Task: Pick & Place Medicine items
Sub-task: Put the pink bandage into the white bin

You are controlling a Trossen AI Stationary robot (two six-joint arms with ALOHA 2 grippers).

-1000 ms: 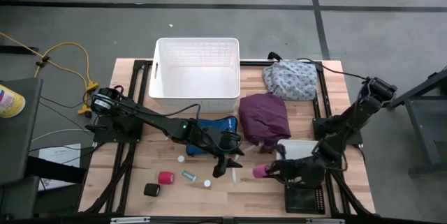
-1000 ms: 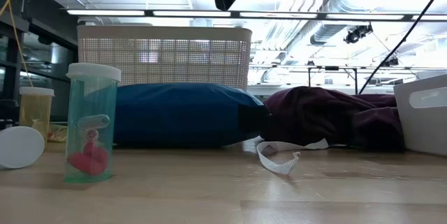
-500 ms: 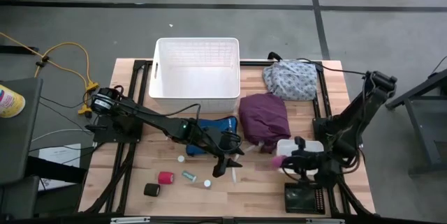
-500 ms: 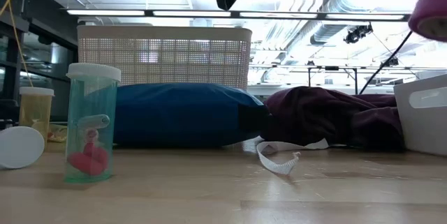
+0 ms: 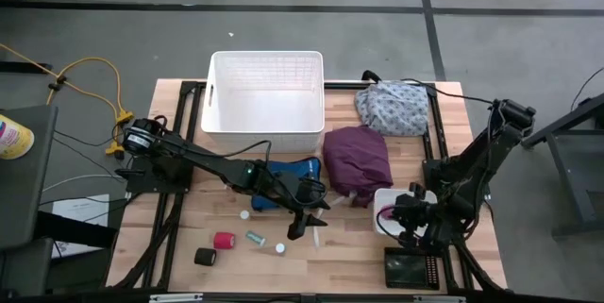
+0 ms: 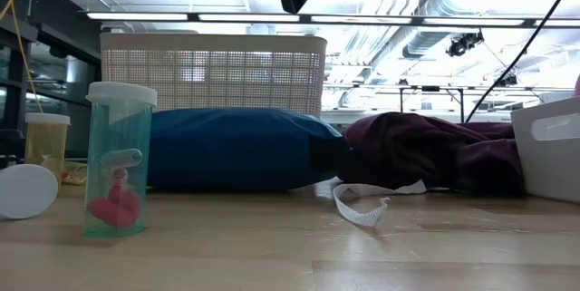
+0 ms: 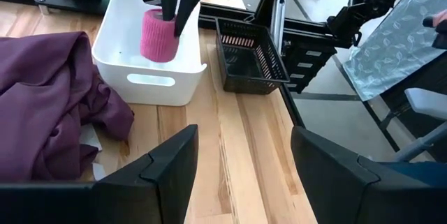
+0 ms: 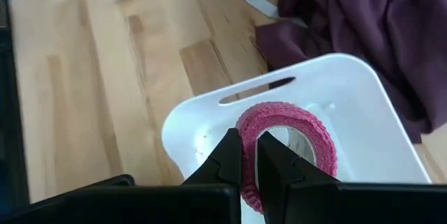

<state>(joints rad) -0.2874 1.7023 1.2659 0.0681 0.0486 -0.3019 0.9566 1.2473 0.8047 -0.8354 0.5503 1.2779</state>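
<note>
Now R gripper (image 8: 249,155) is pinched tight on the wall of a pink bandage roll (image 8: 288,147), hanging it directly over the small white bin (image 8: 209,123), roll's open core facing up. Bin lies straight below, so next move looks like a plain lower and let go. L gripper (image 7: 241,165) waits mid-table, fingers spread, nothing held. Remaining meds, red roll (image 5: 223,241), black roll (image 5: 205,257), vial (image 5: 255,238), sit nearer L arm than R. Blue pouch (image 5: 288,169) just behind L gripper.

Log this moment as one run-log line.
right tool: shut on pink bandage roll, over small white bin | left tool: open, idle mid-table | placement: pending
</note>
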